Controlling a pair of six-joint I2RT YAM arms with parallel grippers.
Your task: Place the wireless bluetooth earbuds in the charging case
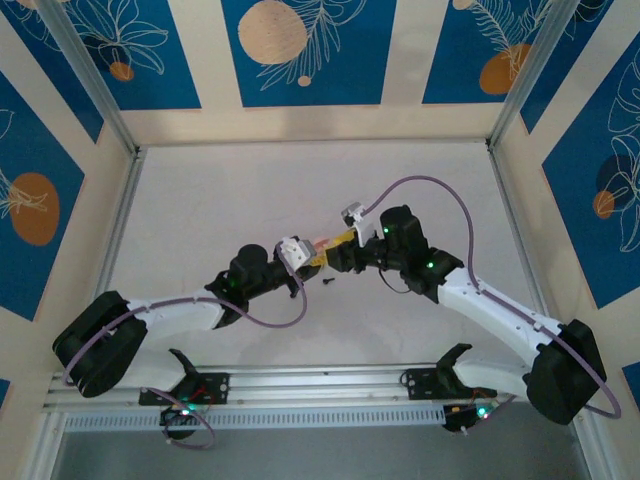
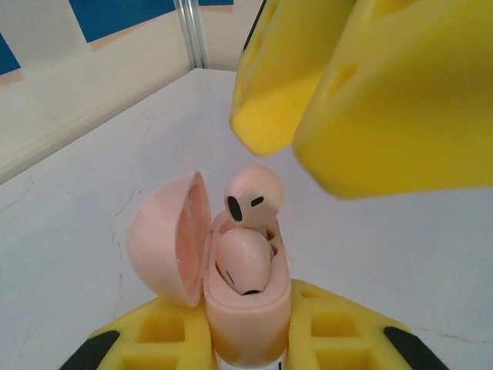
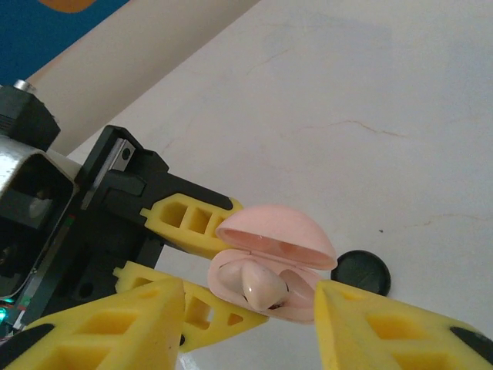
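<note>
Blue leaf-patterned wall panels [image 1: 300, 50] ring a white marbled desk [image 1: 220, 200]. Above it the left tool [image 2: 245, 339] is clamped on the base of a pink oval plastic charging case [image 2: 248, 316], whose lid is swung open. One glossy pink earbud [image 2: 243, 262] lies seated in its socket. The second pink earbud [image 2: 254, 196] stands proud, only partly in. The right tool [image 3: 248, 297] hovers just beside it, fingers apart and empty. To my eye the raised bud wants a gentle push straight down its socket, clear of the lid, while the left grip holds firm. No brand or writing is legible.
</note>
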